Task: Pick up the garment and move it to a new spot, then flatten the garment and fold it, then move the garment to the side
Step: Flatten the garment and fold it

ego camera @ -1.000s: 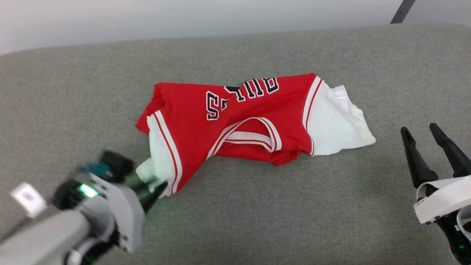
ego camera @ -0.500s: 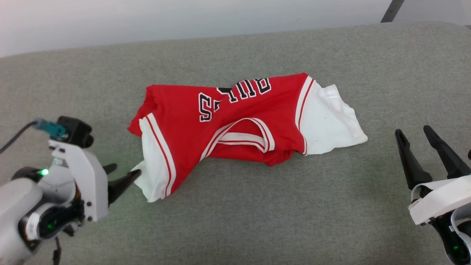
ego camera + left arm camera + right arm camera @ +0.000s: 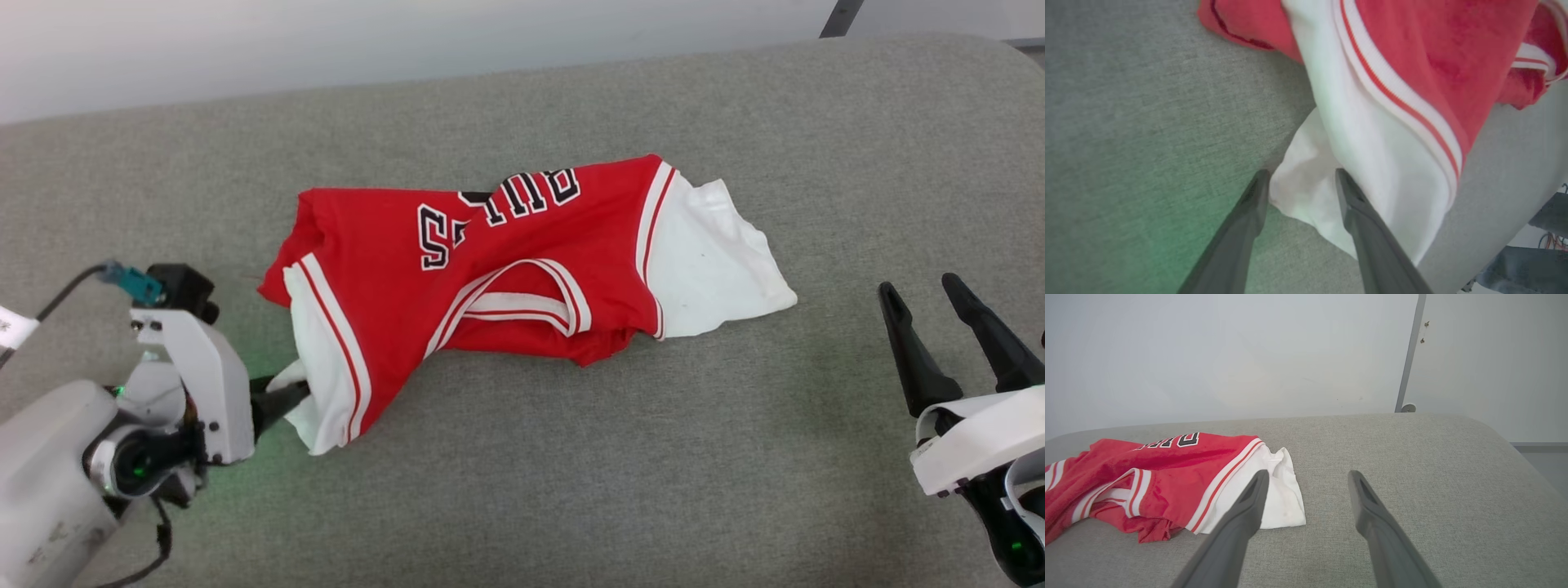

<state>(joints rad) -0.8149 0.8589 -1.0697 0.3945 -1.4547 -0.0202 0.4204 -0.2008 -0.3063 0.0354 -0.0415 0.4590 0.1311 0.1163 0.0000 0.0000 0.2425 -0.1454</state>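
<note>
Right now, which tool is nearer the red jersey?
Left. The left tool straddles a white sleeve corner of the jersey; the right tool stands apart, beyond the other sleeve.

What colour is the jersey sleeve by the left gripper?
The sleeve is white, bordered by white-and-red striped trim; the left wrist view shows it best.
</note>
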